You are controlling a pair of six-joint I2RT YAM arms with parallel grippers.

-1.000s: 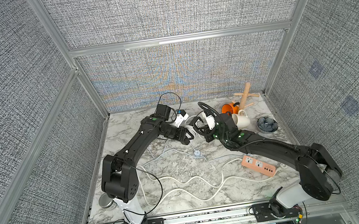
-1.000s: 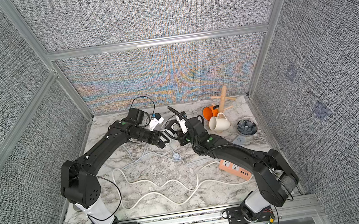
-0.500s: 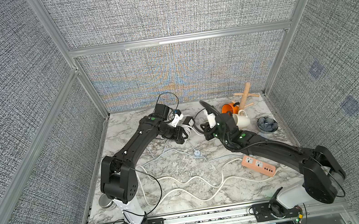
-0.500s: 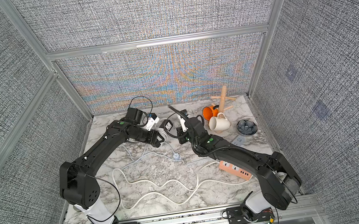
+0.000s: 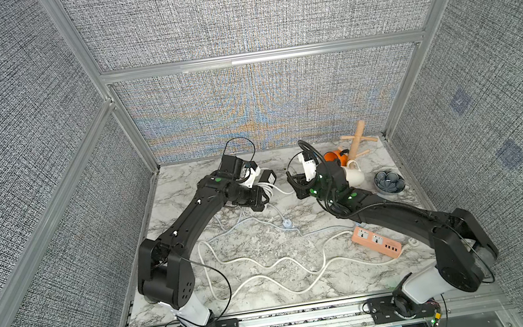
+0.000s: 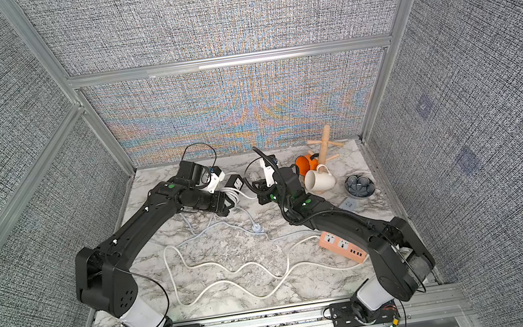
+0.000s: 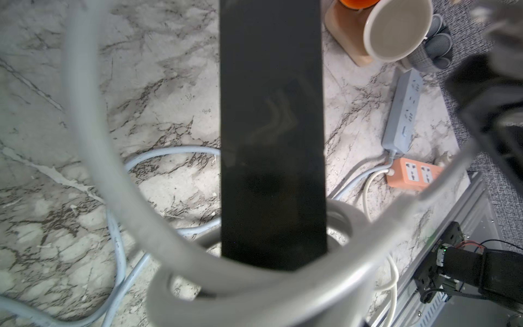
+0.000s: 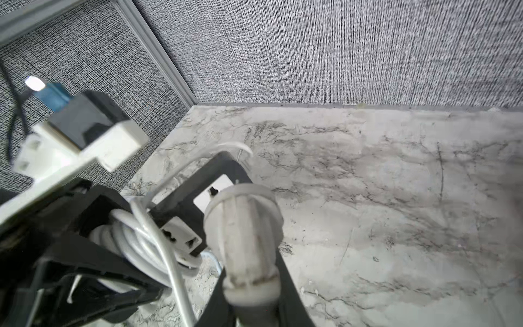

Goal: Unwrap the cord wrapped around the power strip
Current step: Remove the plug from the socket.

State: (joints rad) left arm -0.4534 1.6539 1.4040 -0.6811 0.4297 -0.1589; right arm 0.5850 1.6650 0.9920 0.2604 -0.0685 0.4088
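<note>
Black power strip with white sockets (image 5: 268, 179): far middle of the marble-patterned worktop (image 5: 258, 246), a little left of centre. It is held by the left claw (image 5: 263, 196), whose jaws are clamped across its body. The strip is held up clear of the worktop. White cord (image 8: 135, 240) is wound in several turns around the strip, right beside that claw. In the left wrist view the strip (image 7: 271, 127) fills the middle of the picture, with blurred loops around it. One free run of cord leads rightward from the coils to a round white plug (image 8: 243, 223). The plug is pinched between the jaws of the right claw (image 5: 295, 185), just right of the strip and apart from it. Nearer, loose on the worktop, lie a pale blue-grey cable (image 7: 175, 149) and a long slack white cable (image 5: 255, 277) in wavy loops. The white cable runs to an orange power strip (image 5: 376, 242) at near right. A pale blue power strip (image 7: 403, 110) lies just beyond the orange one, mostly hidden by the right arm in both top views. Far right: wooden mug stand (image 5: 357, 138), with an orange mug (image 5: 334, 157) and a white mug (image 5: 354, 175) just beside it. A dark blue-grey bowl (image 5: 389, 182) sits near them on the right.
</note>
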